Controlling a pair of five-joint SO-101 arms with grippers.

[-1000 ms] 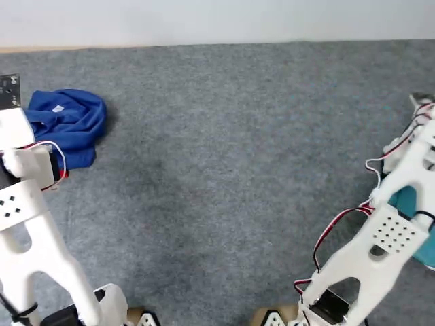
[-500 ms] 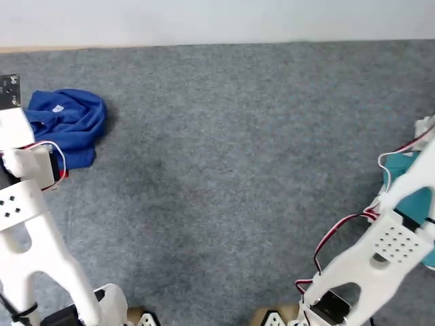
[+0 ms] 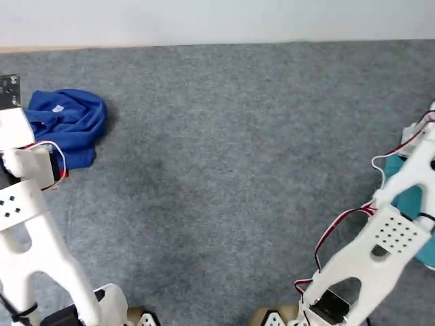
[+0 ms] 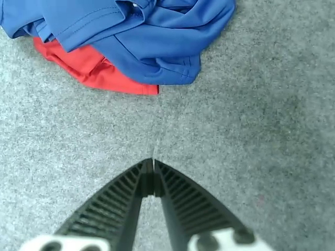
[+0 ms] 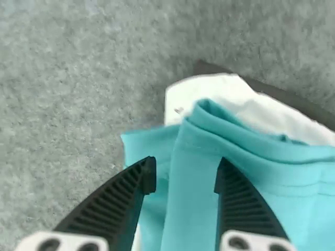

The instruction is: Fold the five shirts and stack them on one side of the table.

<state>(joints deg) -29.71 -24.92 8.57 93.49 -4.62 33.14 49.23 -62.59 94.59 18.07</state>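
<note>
Left arm (image 3: 27, 224) stood at the left edge of the grey table (image 3: 238, 149). Left gripper (image 4: 153, 164): fingers pressed together tip to tip, nothing between them, pointed at bare grey surface just short of the clothes.

Blue shirt (image 4: 141, 31) lay crumpled in a loose heap near the table's far left side, unfolded. In the high view the same blue shirt (image 3: 68, 125) sat just beyond the left arm's wrist. Red shirt (image 4: 99, 73) lay beneath the blue one, with one flat corner poking out toward the gripper. The two garments were touching, blue on top.

Right arm (image 3: 387, 238) leaned out over the right edge of the table. Right gripper (image 5: 186, 162): fingers held apart, poised over a raised fold of the teal shirt (image 5: 251, 172). The fold ran up between the two fingers. Whether either finger touched the cloth could not be told.

In the high view, teal shirt (image 3: 411, 197) lay at the table's right edge, mostly hidden behind the right arm. White shirt (image 5: 220, 97) lay under the teal one, its edge showing past the teal collar side. A dark strip (image 5: 282, 94) showed beneath the white, possibly another garment, though the view was too poor to be sure.
</note>
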